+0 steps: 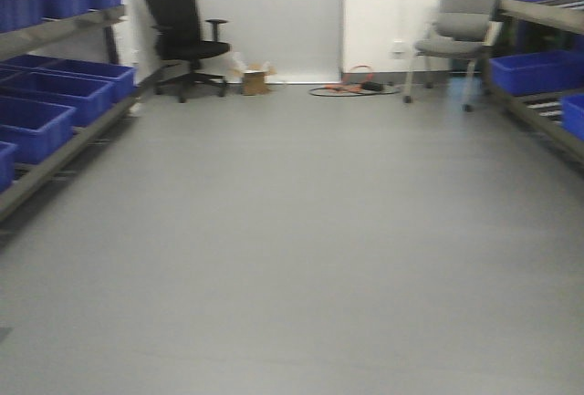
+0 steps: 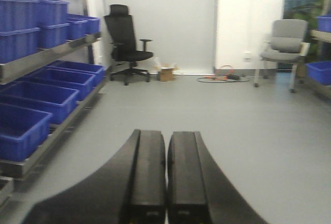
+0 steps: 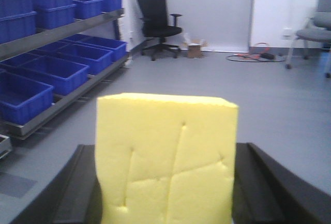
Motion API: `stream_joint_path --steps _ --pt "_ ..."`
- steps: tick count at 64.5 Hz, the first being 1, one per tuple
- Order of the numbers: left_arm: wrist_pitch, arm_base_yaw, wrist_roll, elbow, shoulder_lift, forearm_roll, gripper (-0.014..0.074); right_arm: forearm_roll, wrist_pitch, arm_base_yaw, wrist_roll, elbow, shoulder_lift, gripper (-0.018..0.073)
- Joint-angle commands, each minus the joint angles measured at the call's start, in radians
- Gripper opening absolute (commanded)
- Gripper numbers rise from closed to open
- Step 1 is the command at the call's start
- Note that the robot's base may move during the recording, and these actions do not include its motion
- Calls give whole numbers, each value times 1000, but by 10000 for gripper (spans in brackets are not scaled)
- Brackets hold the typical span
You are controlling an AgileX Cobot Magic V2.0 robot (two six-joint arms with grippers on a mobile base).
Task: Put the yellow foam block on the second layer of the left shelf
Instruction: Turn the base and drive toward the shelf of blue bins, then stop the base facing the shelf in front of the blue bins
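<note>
The yellow foam block [image 3: 165, 157] fills the lower middle of the right wrist view, creased across its face, squeezed between the two black fingers [image 3: 77, 188] of my right gripper [image 3: 165, 182]. My left gripper [image 2: 166, 177] is shut with nothing in it, its black pads touching, held above the grey floor. The left shelf [image 1: 55, 153] runs along the left wall with blue bins on its layers; it also shows in the left wrist view [image 2: 46, 53] and the right wrist view [image 3: 57, 32]. Neither gripper shows in the front view.
Blue bins [image 1: 41, 121] line the left shelf and a right shelf [image 1: 547, 94]. A black office chair [image 1: 182, 35], a small cardboard box [image 1: 255, 80], orange cables [image 1: 356, 85] and a grey chair [image 1: 456, 35] stand at the far wall. Grey floor [image 1: 301, 249] lies between the shelves.
</note>
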Motion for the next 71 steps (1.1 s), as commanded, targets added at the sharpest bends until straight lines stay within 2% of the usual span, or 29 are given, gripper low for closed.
stream_joint_path --steps 1,71 --pt "-82 -7 -3 27 -18 -6 124 -11 -91 -7 -4 -30 10 469" --pt "-82 -7 -3 27 -18 -6 124 -11 -91 -7 -4 -30 10 469"
